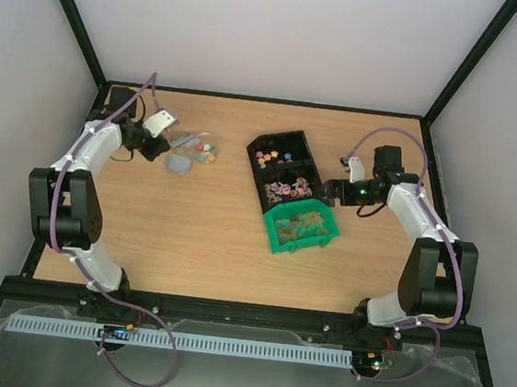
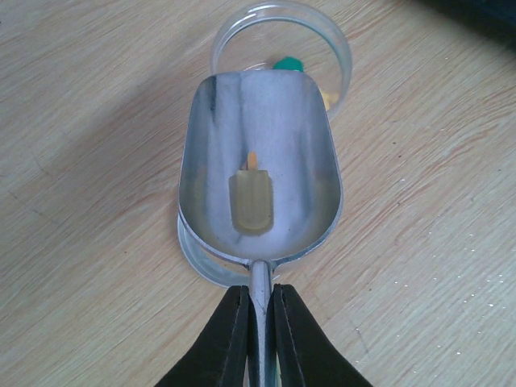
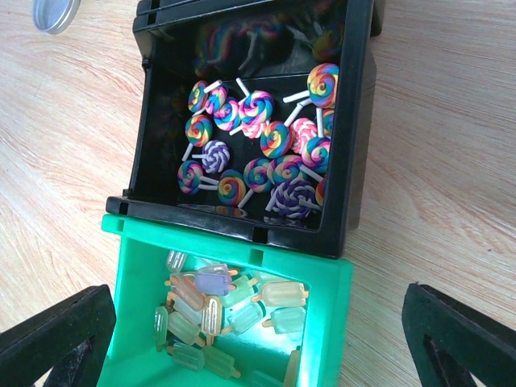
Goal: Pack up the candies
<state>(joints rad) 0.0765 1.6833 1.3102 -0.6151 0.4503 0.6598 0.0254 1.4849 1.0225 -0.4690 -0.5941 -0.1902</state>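
Observation:
My left gripper (image 2: 260, 297) is shut on the handle of a metal scoop (image 2: 282, 121). One pale yellow popsicle piece (image 2: 251, 197) lies in the scoop. The scoop hovers over a clear round container (image 2: 343, 60) that holds a green candy (image 2: 287, 62) and a few others. In the top view the container (image 1: 205, 148) sits at the back left with bright candies in it. More candies (image 1: 272, 155) fill the far black bin. My right gripper (image 3: 258, 347) is wide open and empty above the green bin (image 3: 322, 274).
A round metal lid (image 2: 192, 256) lies on the table under the scoop's rear; it also shows in the top view (image 1: 180, 163). A near black bin (image 3: 359, 161) holds swirl lollipops (image 3: 258, 109). The green bin holds pale popsicle pieces (image 3: 214, 302).

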